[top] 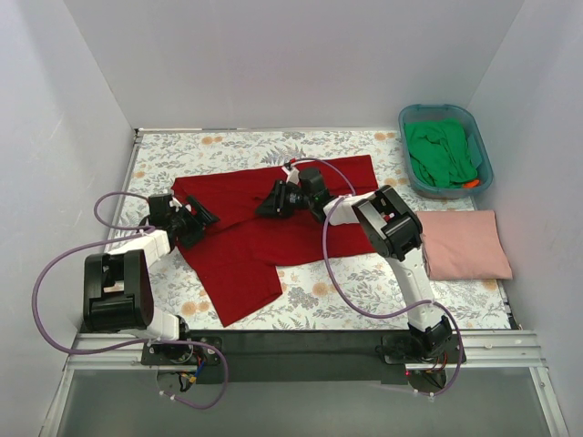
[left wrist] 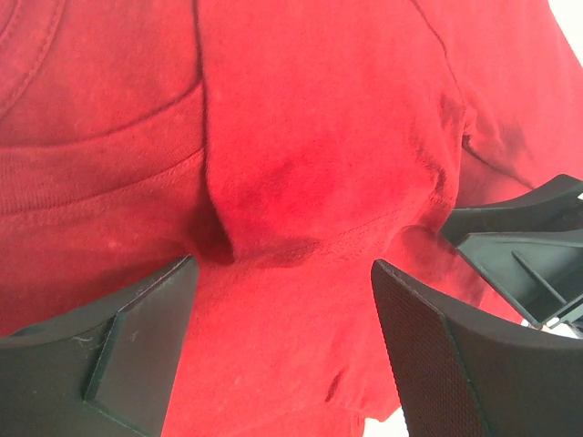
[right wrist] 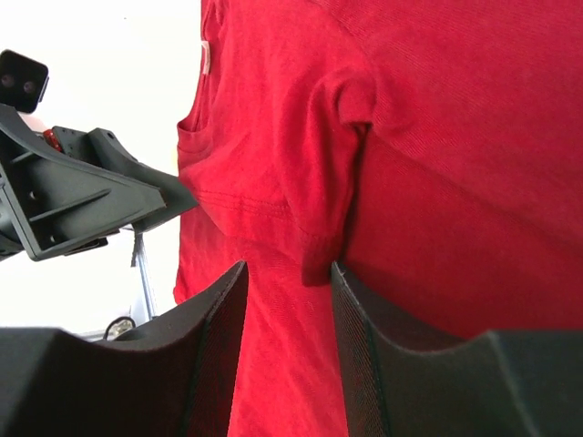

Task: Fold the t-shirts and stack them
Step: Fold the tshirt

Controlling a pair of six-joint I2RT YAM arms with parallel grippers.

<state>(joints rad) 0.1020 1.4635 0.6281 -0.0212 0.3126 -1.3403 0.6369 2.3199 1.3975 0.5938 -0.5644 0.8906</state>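
The deep red t-shirt lies spread, partly creased, on the floral table cover. My left gripper is open, low over the shirt's left part; in the left wrist view red cloth with a fold fills the gap between the jaws. My right gripper is open, less wide, over the shirt's upper middle; in the right wrist view a sleeve hem lies at its fingertips. The white neck label shows there. The pale pink t-shirt lies folded at the right. The green t-shirt sits crumpled in the tub.
The teal plastic tub stands at the back right corner, with a small orange thing at its front. White walls close in the table on three sides. Purple cables loop beside both arms. The floral cover shows in front of the red shirt.
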